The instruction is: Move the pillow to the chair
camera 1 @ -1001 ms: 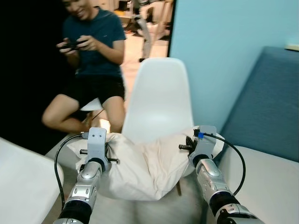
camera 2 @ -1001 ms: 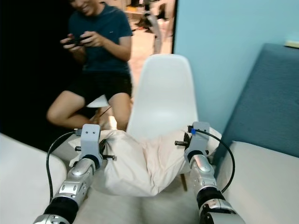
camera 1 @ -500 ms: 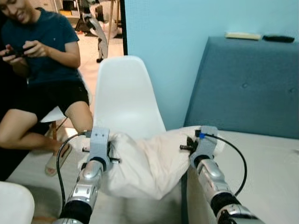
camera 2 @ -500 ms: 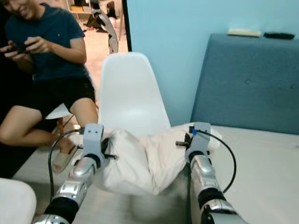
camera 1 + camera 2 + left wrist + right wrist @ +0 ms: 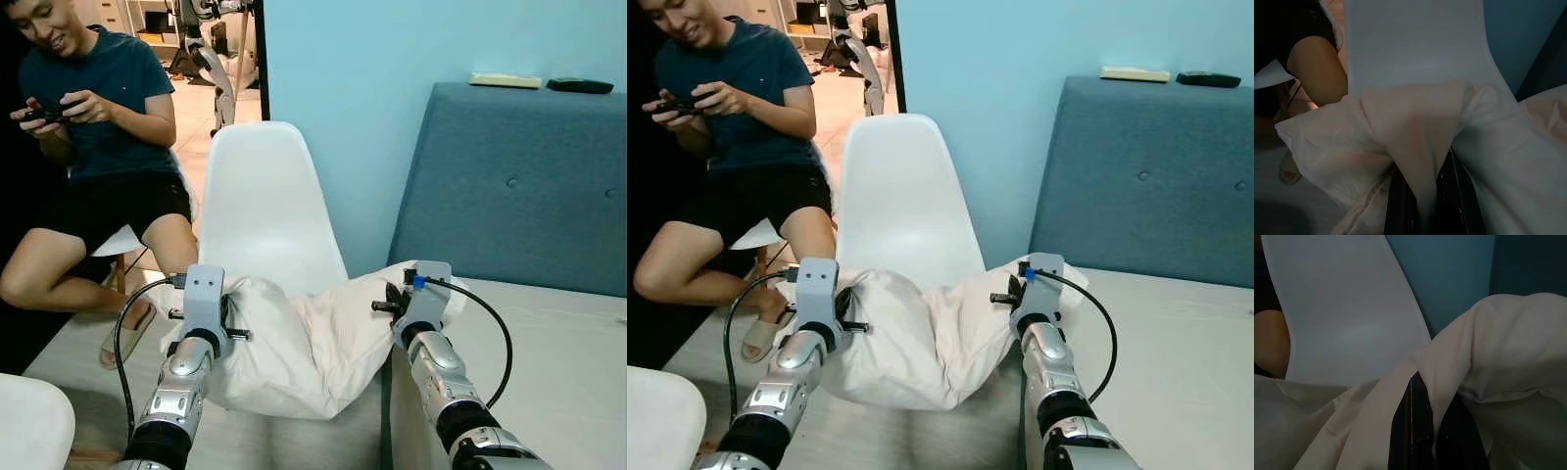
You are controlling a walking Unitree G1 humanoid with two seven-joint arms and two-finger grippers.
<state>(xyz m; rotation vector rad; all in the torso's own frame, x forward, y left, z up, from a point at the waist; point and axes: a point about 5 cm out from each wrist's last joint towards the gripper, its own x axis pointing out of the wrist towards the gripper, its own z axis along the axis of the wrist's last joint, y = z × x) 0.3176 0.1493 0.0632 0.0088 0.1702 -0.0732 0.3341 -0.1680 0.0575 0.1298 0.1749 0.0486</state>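
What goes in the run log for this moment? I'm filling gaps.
left gripper: shut on pillow | right gripper: shut on pillow | pillow: held up before white chair | person: seated beyond

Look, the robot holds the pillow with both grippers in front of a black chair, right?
Not quite: the chair is white, not black, as the left eye view shows. The rest holds: the left gripper and the right gripper each pinch an end of the pillow in front of that chair.

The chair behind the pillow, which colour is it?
White: the chair has a plain white shell, clearest in the left eye view.
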